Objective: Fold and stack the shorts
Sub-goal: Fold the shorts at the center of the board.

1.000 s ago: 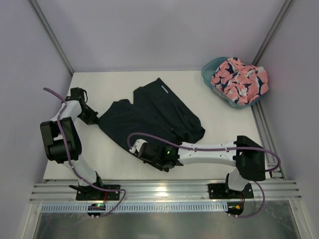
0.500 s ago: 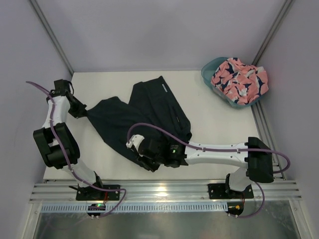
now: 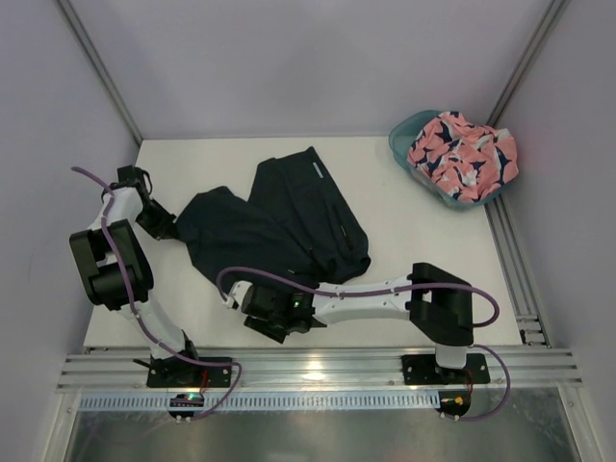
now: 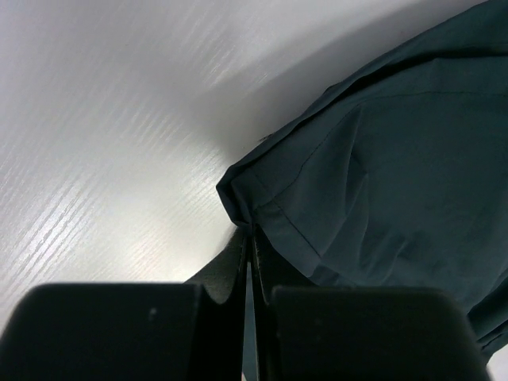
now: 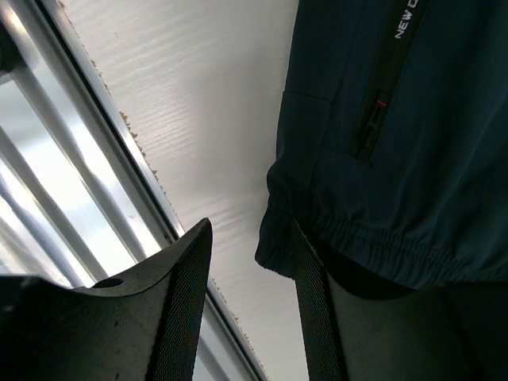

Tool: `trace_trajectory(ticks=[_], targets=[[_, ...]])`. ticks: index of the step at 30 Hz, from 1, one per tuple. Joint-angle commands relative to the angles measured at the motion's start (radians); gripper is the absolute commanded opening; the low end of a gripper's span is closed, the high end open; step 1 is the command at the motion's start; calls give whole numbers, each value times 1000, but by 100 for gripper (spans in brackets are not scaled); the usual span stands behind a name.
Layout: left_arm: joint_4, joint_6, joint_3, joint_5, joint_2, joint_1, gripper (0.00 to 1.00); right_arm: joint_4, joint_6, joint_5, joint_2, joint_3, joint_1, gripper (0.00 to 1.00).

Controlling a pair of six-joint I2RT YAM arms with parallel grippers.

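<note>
The dark navy shorts (image 3: 279, 226) lie spread on the white table, waistband toward the near side. My left gripper (image 3: 162, 223) is shut on their left hem corner, and the left wrist view shows the fabric (image 4: 373, 175) pinched between my fingertips (image 4: 250, 238). My right gripper (image 3: 258, 318) is open at the near waistband corner. In the right wrist view (image 5: 250, 254) the elastic waistband corner (image 5: 278, 242) hangs between the jaws, close to the right finger. The salmon pink printed shorts (image 3: 462, 154) are bunched in the teal tub (image 3: 402, 135) at the far right.
A metal rail (image 3: 318, 371) runs along the near table edge, and it shows just on the near side of my right gripper (image 5: 63, 182). Another rail (image 3: 515, 260) runs down the right side. Grey walls enclose the table on three sides.
My right arm has swept left along the shorts' near edge to the waistband corner. My left gripper pulled the hem left, then came back slightly. The shorts are drawn out flatter to the left.
</note>
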Motion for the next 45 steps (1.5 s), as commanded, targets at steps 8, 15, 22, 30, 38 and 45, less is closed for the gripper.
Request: trace_trajectory(ticks=[8, 15, 22, 30, 38, 45], targets=[[27, 12, 30, -12, 15, 1, 0, 5, -47, 100, 125, 51, 19, 48], [23, 16, 48, -23, 17, 1, 0, 19, -12, 68, 170, 44, 19, 23], [-2, 13, 56, -61, -6, 6, 0, -4, 21, 10, 158, 70, 20, 4], [-91, -34, 184, -71, -66, 24, 0, 69, 83, -243, -75, 91, 35, 4], [-77, -88, 192, 73, -137, 26, 0, 238, 189, -245, -198, -16, 35, 4], [93, -186, 99, 230, -170, -17, 0, 266, 200, -106, -249, -91, 32, 3]])
